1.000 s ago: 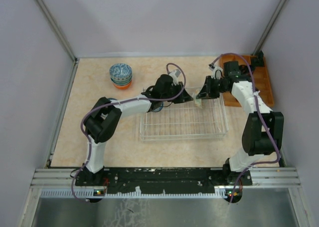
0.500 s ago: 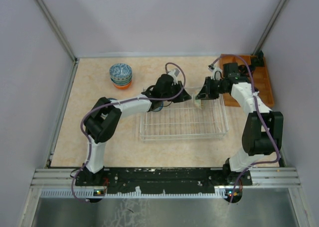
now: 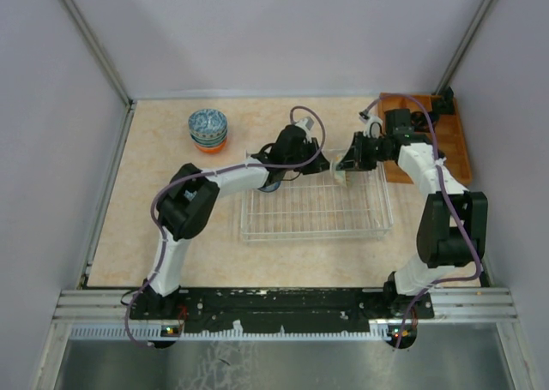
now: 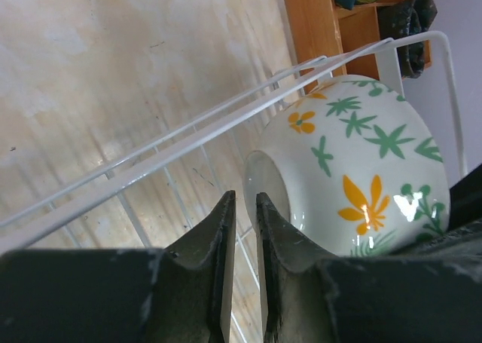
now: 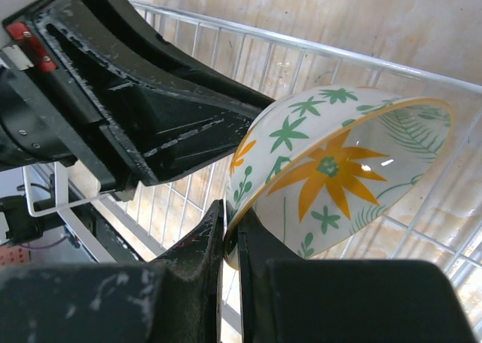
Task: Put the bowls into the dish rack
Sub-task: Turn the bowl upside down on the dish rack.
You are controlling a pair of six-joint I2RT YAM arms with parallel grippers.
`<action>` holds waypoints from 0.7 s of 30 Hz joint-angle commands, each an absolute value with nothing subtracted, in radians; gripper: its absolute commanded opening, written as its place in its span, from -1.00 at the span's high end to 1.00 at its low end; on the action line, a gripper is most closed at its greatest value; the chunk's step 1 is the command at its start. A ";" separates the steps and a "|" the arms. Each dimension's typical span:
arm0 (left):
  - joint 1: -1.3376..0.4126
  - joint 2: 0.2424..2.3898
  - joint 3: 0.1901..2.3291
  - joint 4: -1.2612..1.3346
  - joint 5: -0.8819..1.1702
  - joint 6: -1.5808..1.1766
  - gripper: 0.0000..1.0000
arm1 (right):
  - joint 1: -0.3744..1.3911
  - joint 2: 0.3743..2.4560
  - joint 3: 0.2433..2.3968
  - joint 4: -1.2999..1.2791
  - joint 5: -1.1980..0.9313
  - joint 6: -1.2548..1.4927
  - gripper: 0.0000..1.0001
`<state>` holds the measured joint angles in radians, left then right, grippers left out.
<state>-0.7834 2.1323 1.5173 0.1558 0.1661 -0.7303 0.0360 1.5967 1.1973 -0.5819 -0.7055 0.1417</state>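
A white bowl with green leaves and orange flowers [image 5: 339, 169] is tilted on edge over the far right part of the wire dish rack [image 3: 283, 223]. My right gripper [image 5: 230, 215] is shut on its rim. The bowl also shows in the left wrist view [image 4: 354, 162] and in the top view [image 3: 340, 177]. My left gripper [image 4: 245, 200] is shut and empty, its tips just beside the bowl's foot, above the rack's far rim [image 4: 188, 136]. A stack of blue-patterned bowls with an orange one at the bottom [image 3: 208, 128] stands at the far left. One bluish bowl [image 3: 271, 184] lies partly hidden under my left arm.
An orange wooden compartment tray [image 3: 455, 141] with dark items stands at the far right, close behind the rack's right end; it also shows in the left wrist view [image 4: 309, 19]. Grey walls close in the table on three sides.
My left gripper has edged slightly right towards the held bowl, and its forearm has shifted. The right gripper and the bowl have barely moved.
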 commanded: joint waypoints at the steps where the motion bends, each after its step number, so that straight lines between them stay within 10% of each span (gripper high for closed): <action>1: -0.787 2.167 1.566 0.123 0.155 -0.713 0.56 | 0.030 1.580 1.169 -0.561 -0.681 0.137 1.00; 15: -0.801 2.129 1.539 0.152 0.166 -0.721 0.60 | 0.030 1.568 1.160 -0.569 -0.626 0.138 0.40; 18: -0.808 2.124 1.543 0.153 0.163 -0.722 0.60 | 0.031 1.563 1.155 -0.564 -0.629 0.142 0.43; 21: -0.810 2.124 1.544 0.146 0.155 -0.721 0.60 | 0.030 1.564 1.153 -0.550 -0.648 0.147 0.86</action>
<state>-0.8009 2.1616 1.5337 0.1349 0.1650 -0.7284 0.0360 1.5959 1.1576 -0.5659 -0.6544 0.1364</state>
